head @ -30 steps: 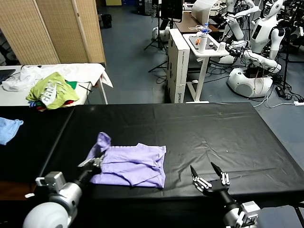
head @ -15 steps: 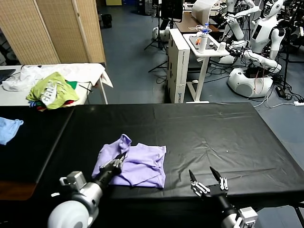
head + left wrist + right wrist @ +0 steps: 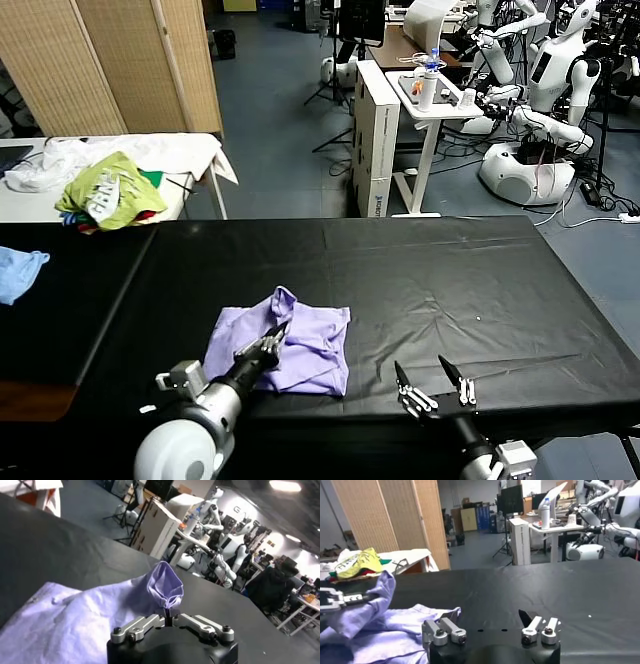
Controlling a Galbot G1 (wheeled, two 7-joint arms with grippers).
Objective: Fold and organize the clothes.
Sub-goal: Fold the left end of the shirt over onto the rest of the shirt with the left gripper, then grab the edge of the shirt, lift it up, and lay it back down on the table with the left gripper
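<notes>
Carried rightward since a second ago, a pinched corner of the pale lavender short-sleeved cotton T-shirt (image 3: 300,338) now rises over the garment's middle, the shirt bunched into a narrower heap on the black cloth-covered worktop (image 3: 450,280). The left claw (image 3: 272,338) is clenched on that raised fold, which stands up as a small peak just beyond its tips (image 3: 167,587). The shirt lies near the worktop's front edge, left of centre. The right claw (image 3: 432,382) hangs released at the front edge, well apart from the shirt, having sunk slightly. A yellow-green garment with white print (image 3: 108,192) sits on a white side table behind.
</notes>
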